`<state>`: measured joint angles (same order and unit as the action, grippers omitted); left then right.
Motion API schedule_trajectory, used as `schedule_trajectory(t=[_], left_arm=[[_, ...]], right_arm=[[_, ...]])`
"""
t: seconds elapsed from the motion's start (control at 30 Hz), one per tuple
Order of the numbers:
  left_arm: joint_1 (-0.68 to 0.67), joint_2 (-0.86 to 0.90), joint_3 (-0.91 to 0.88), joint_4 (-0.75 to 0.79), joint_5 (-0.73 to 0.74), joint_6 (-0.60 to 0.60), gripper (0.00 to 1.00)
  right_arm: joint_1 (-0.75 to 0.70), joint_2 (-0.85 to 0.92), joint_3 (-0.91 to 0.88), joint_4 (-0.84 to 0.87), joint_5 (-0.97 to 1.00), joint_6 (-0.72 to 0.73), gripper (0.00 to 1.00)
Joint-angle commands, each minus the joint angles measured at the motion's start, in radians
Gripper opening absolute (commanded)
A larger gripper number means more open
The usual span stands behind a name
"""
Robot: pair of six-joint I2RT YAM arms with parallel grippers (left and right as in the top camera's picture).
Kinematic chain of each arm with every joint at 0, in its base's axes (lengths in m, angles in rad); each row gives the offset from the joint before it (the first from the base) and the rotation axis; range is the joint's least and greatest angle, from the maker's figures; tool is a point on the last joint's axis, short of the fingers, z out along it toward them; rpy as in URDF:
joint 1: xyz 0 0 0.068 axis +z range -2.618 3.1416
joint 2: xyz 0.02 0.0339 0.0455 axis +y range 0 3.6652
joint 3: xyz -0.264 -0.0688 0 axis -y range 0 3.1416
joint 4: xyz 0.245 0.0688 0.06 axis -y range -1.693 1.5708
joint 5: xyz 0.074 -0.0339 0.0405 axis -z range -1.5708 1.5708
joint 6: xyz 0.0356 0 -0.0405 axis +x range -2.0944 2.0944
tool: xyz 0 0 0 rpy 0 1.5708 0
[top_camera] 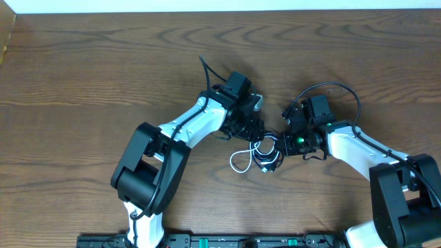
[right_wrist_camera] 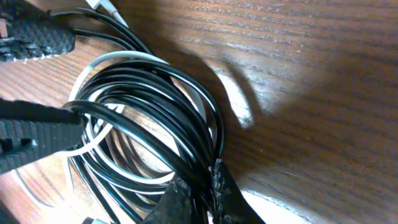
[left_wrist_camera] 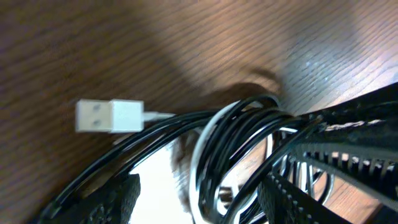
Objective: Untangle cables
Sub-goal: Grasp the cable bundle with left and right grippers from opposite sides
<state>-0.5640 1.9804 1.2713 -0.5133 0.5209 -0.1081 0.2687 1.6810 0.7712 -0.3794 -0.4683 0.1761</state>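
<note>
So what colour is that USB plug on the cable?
White. The USB plug shows best in the left wrist view.

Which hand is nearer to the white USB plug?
Left. The white USB plug lies just ahead of the left hand; the right hand grips the cable bundle on the far side.

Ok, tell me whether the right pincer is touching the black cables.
Touching. The right wrist view shows the right pincer closed on several strands of the black cables, with no gap visible between them.
</note>
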Motion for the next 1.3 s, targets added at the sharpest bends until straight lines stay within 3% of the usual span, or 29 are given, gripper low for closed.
schedule_trajectory(t=[0.0,0.13,0.2,0.27,0.4,0.53,0.63,0.83,0.9,0.97,1.07,1.17,1.2,1.27], left_arm=[[-0.031,-0.014,-0.011,0.003,-0.018,0.002,0.65],[-0.057,0.010,-0.011,-0.002,-0.052,0.002,0.55],[-0.070,0.021,-0.011,-0.016,-0.077,0.002,0.48],[-0.076,0.024,-0.011,-0.041,-0.116,0.002,0.25],[-0.069,0.024,-0.011,-0.047,-0.122,0.002,0.08],[-0.061,0.024,-0.011,-0.054,-0.122,0.002,0.07],[-0.045,0.017,-0.011,-0.068,-0.122,0.002,0.07],[0.027,-0.048,-0.011,-0.117,-0.122,0.002,0.07],[0.054,-0.076,-0.011,-0.140,-0.122,0.002,0.07],[0.074,-0.100,-0.011,-0.153,-0.118,0.002,0.07],[0.101,-0.145,-0.011,-0.174,-0.097,0.001,0.07],[0.102,-0.171,-0.011,-0.182,-0.058,0.001,0.07],[0.102,-0.171,-0.011,-0.182,-0.048,0.001,0.07],[0.101,-0.171,-0.011,-0.185,-0.013,0.001,0.08]], right_arm=[[0.008,0.014,0.000,-0.009,0.005,0.003,0.06],[0.008,0.014,0.000,-0.014,0.005,0.003,0.10],[0.008,0.014,0.000,-0.038,0.006,0.003,0.27],[0.008,0.014,0.000,-0.089,0.006,0.003,0.29],[0.008,0.014,0.000,-0.123,0.008,0.003,0.25],[0.008,0.014,0.000,-0.164,0.071,0.003,0.20],[0.007,0.014,0.000,-0.205,0.177,0.004,0.01],[0.006,0.014,0.000,-0.209,0.242,0.015,0.03],[0.006,0.014,0.000,-0.200,0.240,0.014,0.16],[0.006,0.014,0.000,-0.182,0.222,0.014,0.22],[0.006,0.014,0.000,-0.139,0.182,0.015,0.07],[0.006,0.014,0.000,-0.105,0.165,0.065,0.06],[0.006,0.014,0.000,-0.095,0.150,0.067,0.08],[0.006,0.014,0.000,-0.044,0.059,0.066,0.25]])
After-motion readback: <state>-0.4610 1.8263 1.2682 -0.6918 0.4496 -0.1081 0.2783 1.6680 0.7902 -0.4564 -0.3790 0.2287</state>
